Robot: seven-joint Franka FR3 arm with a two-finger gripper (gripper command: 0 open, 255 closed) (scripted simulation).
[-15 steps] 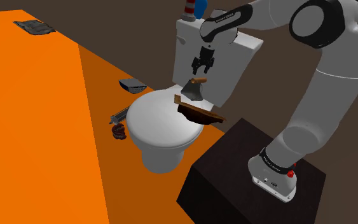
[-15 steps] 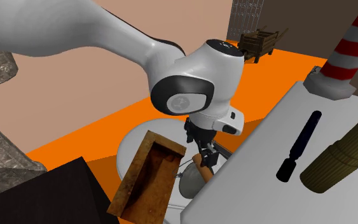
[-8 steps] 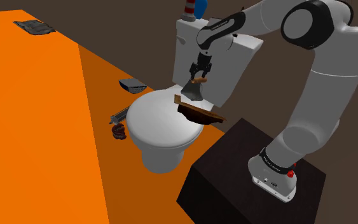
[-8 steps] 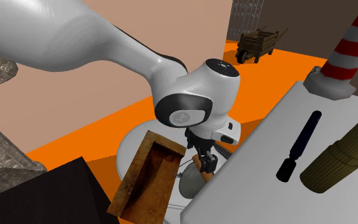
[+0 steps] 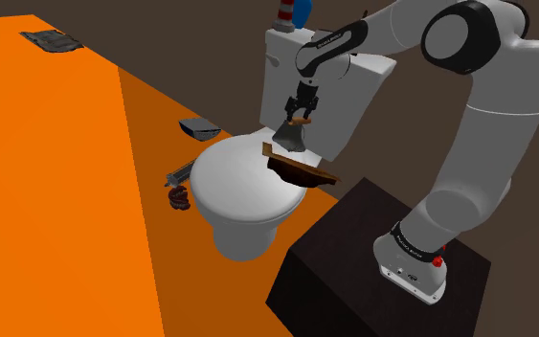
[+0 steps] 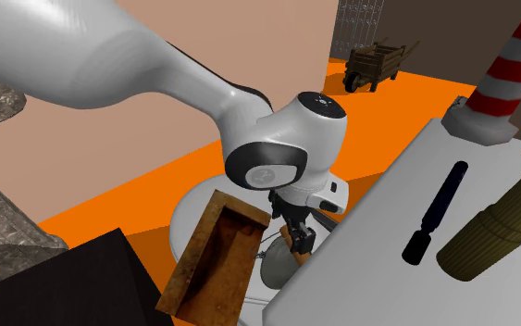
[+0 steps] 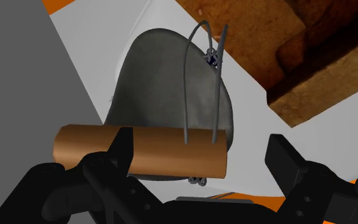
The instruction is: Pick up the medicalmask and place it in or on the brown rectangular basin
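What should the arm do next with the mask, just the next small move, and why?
Probably close the gripper. Its fingers stand apart at the grey mask, whose brown roll lies in the gap, not yet clasped. The brown basin sits right beside it.

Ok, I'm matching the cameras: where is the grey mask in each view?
Shoulder view: mask near centre, just above the brown basin.
Second exterior view: bottom centre, right of the basin.
Wrist view: just ahead of the pincer, beside the basin.
Shared landmark: the basin.
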